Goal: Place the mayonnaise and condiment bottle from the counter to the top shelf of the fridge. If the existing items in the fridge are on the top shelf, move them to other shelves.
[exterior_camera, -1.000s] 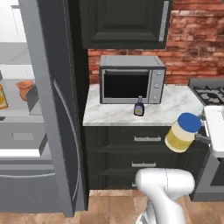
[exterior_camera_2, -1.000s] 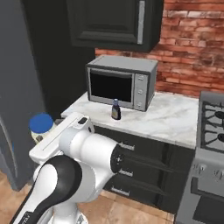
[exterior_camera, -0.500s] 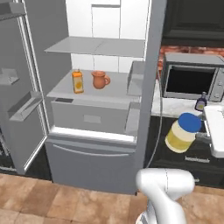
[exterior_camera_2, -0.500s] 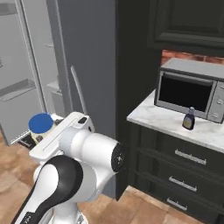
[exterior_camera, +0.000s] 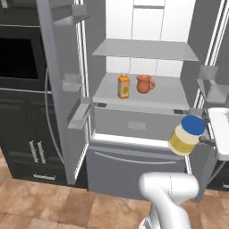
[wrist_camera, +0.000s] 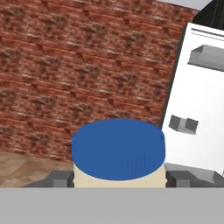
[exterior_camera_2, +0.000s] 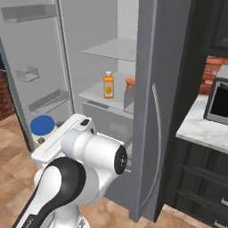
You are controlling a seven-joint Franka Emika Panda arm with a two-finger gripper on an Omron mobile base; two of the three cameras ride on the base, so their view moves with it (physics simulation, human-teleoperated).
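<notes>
The mayonnaise (exterior_camera: 184,136) is a cream-yellow jar with a wide blue lid, and my gripper (exterior_camera: 197,135) is shut on it in the air, in front of the fridge's (exterior_camera: 134,166) lower right. The jar (exterior_camera_2: 42,128) sits low on the left in the right base view, in my gripper (exterior_camera_2: 44,139). The blue lid (wrist_camera: 118,148) rises between the two fingertips of my gripper (wrist_camera: 119,178). The top shelf (exterior_camera: 145,48) is bare. On the shelf below stand an orange white-capped bottle (exterior_camera: 123,86) and a terracotta jug (exterior_camera: 144,83). The condiment bottle is out of view.
Both fridge doors stand open, with bins on the left door (exterior_camera: 67,82) and the right door (exterior_camera: 214,89). Dark cabinets and a wall oven (exterior_camera: 18,62) lie to the left. Right of the fridge are the marble counter (exterior_camera_2: 207,129) and a microwave (exterior_camera_2: 219,100).
The whole picture has shifted, so the base has driven from the counter towards the fridge, which now faces me square on. The jar stays in my gripper.
</notes>
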